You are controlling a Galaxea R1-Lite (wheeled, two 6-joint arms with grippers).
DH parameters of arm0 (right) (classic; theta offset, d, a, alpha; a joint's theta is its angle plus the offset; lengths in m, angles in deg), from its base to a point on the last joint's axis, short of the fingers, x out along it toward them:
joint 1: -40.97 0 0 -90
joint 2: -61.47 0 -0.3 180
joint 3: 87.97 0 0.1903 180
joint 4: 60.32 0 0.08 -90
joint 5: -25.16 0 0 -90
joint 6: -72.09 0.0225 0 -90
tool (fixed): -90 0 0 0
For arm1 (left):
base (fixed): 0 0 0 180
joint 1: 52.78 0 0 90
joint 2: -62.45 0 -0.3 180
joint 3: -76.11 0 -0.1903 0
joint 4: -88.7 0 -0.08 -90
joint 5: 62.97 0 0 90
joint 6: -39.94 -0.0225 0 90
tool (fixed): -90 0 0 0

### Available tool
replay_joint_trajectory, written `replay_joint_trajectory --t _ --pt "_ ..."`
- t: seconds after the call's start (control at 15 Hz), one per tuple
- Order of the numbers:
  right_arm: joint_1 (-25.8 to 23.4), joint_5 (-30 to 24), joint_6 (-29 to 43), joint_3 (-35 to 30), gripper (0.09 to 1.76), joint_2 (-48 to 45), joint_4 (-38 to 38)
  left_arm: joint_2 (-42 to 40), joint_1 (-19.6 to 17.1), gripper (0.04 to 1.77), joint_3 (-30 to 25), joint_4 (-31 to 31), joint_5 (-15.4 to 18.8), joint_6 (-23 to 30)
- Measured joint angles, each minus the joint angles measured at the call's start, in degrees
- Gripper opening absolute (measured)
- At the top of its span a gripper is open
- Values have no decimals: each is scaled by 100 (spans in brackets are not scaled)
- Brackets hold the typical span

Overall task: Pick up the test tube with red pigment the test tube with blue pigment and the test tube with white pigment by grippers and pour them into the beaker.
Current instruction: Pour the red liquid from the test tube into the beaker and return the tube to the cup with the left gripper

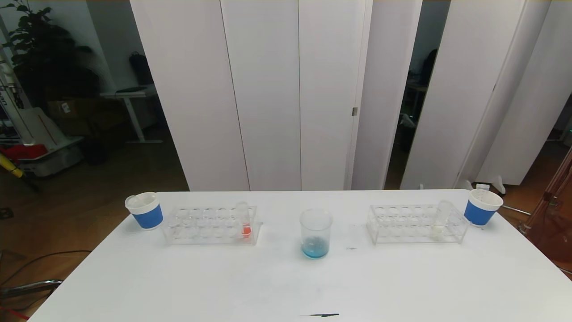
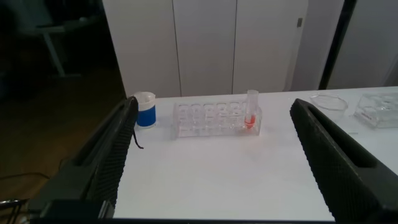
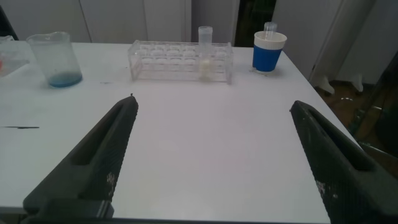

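Head view: beaker [image 1: 316, 233] stands mid-bench [image 1: 286, 286] holding blue liquid. Red-pigment tube [image 1: 244, 219] sits in left rack [image 1: 210, 224]; white-pigment tube [image 1: 441, 217] in right rack [image 1: 416, 224]. Left claw [image 2: 217, 162] and right claw [image 3: 214, 158] gape wide, empty.

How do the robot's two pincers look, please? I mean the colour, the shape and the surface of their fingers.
Both look alike. The left pincer and the right pincer each have two long, black fingers that taper to a narrow tip. The inner faces have a fine dotted grip texture. A thin black cable shows beside the left pincer, and pale scuff marks show on the right pincer's fingers.
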Motion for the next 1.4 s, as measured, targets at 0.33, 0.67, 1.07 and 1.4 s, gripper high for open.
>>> replay_joint_trajectory --t 0.33,0.67,1.07,1.4 --pt "0 0 0 0 175 0 0 1961 -10 175 879 970 -45 22" --pt "0 -2 0 0 175 0 0 3723 6 175 1147 2205 -83 30" --pt "0 -2 -1 0 175 0 0 5683 612 175 1091 3674 -619 100" --pt "0 0 0 0 175 0 0 7082 1368 175 640 5174 -1432 473"
